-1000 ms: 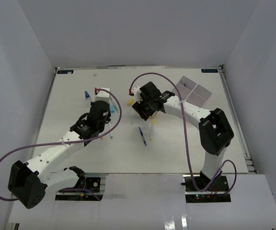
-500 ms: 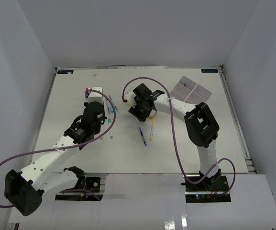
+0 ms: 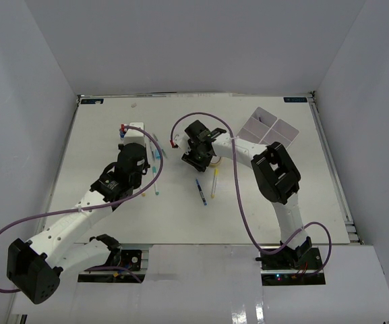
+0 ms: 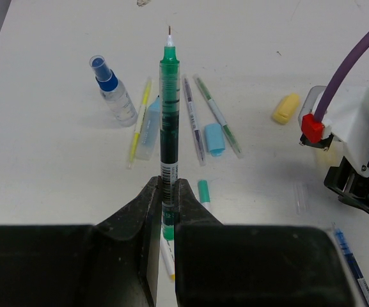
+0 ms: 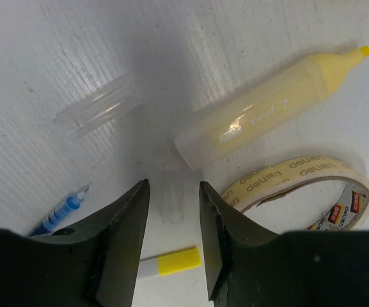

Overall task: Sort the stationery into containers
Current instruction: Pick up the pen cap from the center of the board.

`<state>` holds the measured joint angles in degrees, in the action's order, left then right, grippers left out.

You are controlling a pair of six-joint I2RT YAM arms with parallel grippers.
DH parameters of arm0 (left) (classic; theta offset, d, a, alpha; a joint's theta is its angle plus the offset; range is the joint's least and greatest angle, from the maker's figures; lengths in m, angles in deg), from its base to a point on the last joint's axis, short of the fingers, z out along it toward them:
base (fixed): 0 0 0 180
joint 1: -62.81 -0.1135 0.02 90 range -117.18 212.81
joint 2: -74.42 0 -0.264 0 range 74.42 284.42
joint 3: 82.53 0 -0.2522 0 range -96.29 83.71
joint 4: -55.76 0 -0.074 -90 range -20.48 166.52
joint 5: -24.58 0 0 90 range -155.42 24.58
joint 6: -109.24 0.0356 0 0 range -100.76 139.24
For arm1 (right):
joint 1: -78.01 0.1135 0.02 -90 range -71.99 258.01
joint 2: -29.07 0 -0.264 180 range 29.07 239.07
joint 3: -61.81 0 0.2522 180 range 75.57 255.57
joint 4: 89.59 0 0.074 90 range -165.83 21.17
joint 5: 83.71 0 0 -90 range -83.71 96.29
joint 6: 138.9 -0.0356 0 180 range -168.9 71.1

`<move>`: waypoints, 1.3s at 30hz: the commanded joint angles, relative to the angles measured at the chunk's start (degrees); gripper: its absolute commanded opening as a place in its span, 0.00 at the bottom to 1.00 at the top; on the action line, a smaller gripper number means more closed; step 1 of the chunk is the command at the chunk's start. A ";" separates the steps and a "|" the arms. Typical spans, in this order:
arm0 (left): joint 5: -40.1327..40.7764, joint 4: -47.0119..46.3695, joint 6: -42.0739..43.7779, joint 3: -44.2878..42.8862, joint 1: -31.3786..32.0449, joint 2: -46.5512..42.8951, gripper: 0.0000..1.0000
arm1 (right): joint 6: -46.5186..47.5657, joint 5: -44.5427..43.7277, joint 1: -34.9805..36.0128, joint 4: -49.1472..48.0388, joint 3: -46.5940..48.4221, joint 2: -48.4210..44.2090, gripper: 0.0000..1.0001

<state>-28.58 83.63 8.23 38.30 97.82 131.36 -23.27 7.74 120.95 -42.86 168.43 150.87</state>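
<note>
My left gripper [image 4: 165,182] is shut on an uncapped green pen [image 4: 168,121] held above the table, tip pointing away. Below it lie a blue-capped bottle [image 4: 112,89], a thin yellow pen [image 4: 139,121], a light blue block [image 4: 214,138], other pens and a yellow block [image 4: 286,108]. My right gripper [image 5: 174,185] hangs open, low over the table, its jaws either side of a clear cap [image 5: 169,192] without touching it. A yellow highlighter [image 5: 267,109] and a tan tape ring [image 5: 299,185] lie just beyond. The white divided tray [image 3: 270,127] sits at the back right.
A second clear cap [image 5: 101,105], a blue pen tip [image 5: 62,211] and a yellow-ended pen [image 5: 171,262] lie close round the right jaws. A blue pen [image 3: 200,190] and a yellow pen [image 3: 214,181] lie mid-table. White walls enclose the table on three sides.
The right gripper has moved down towards the table and its jaws have narrowed. The left arm shifted left with the green pen, then stayed still.
</note>
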 commanded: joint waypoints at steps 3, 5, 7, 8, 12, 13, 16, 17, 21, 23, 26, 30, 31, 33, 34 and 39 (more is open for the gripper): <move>-0.80 -0.49 -0.33 -0.21 -0.37 -0.26 0.14 | 0.92 -0.75 0.22 0.08 2.15 1.34 0.42; -1.07 -0.49 -0.33 -0.30 -0.46 -0.26 0.14 | 0.74 -0.49 0.22 0.08 2.06 1.42 0.42; -1.51 -0.49 -0.33 -0.30 -0.55 -0.26 0.14 | 0.56 0.13 0.22 -0.01 2.15 1.42 0.41; -1.59 -0.49 -0.33 -0.30 -0.55 -0.26 0.14 | 0.48 0.22 0.30 -0.01 2.24 1.42 0.41; -2.03 -0.49 -0.33 -0.30 -0.64 -0.26 0.14 | 0.21 0.22 0.22 0.08 2.85 1.69 0.37; -2.12 -0.49 -0.33 -0.30 -0.64 -0.26 0.14 | 0.04 0.22 0.22 0.16 2.94 1.69 0.37; -3.09 -0.49 -0.33 -0.30 -0.73 -0.26 0.14 | -0.14 0.39 0.39 0.16 3.03 1.60 0.28; -3.61 -0.57 -0.33 -0.30 -0.73 -0.35 0.14 | -0.14 0.39 0.31 0.25 3.03 1.17 0.27; -6.42 -1.27 0.28 -0.03 -0.73 -1.05 0.14 | -0.40 0.13 0.39 0.78 2.86 -1.12 0.16; -8.09 -2.24 0.81 0.23 -0.81 -1.58 0.14 | -0.93 0.04 0.30 1.13 2.50 -3.65 0.16; -12.74 -3.65 1.86 0.85 -0.81 -2.89 0.14 | -1.98 0.13 0.30 1.13 1.54 -8.31 0.16; -23.09 -5.93 3.00 1.72 -0.81 -5.26 0.15 | -6.01 0.13 0.30 0.78 1.18 -15.61 0.13; -25.39 -7.15 3.35 1.90 -0.81 -6.14 0.15 | -6.98 -0.05 0.30 0.52 1.01 -17.02 0.13; -30.31 -8.13 4.32 2.17 -0.81 -6.67 0.15 | -9.01 -0.57 0.30 -1.40 0.57 -22.02 0.12; -35.56 -9.18 4.76 2.17 -0.81 -6.85 0.15 | -11.02 -0.66 0.30 -2.11 0.31 -23.52 0.12; -47.54 -10.77 5.20 -0.82 -0.81 -4.75 0.15 | -18.67 -3.91 0.31 -10.27 -2.59 -34.59 0.12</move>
<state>-64.19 75.45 12.36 39.99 97.36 125.81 -35.42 6.21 121.01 -46.73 167.90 121.08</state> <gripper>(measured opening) 0.188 0.220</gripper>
